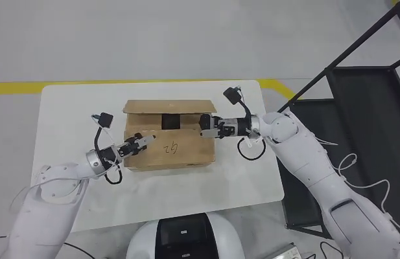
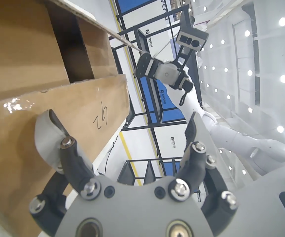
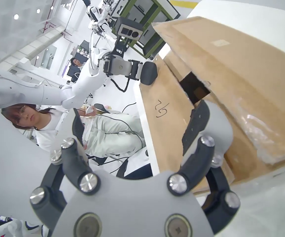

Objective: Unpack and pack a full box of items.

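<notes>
- Cardboard box (image 1: 170,157) sits at the middle of the white table (image 1: 70,116). Its nearer flap (image 1: 180,146) is folded flat over the top and bears a handwritten mark.
- We see the farther flap (image 1: 168,105) folded only partway in. A dark gap (image 1: 169,120) opens between the two flaps, and what lies inside is too dark for us to tell.
- Our left gripper (image 1: 142,140) is at the box's left end, spread wide with nothing in its grasp. In the left wrist view one finger (image 2: 46,127) lies against the nearer flap's top, while the other hangs past the flap's edge in the air.
- Our right gripper (image 1: 205,125) is at the box's right end, beside the gap, also wide apart and empty. One finger (image 3: 201,114) sits over the flap's edge next to the gap.
- We note a black rack (image 1: 355,129) just beside the table on the right.
</notes>
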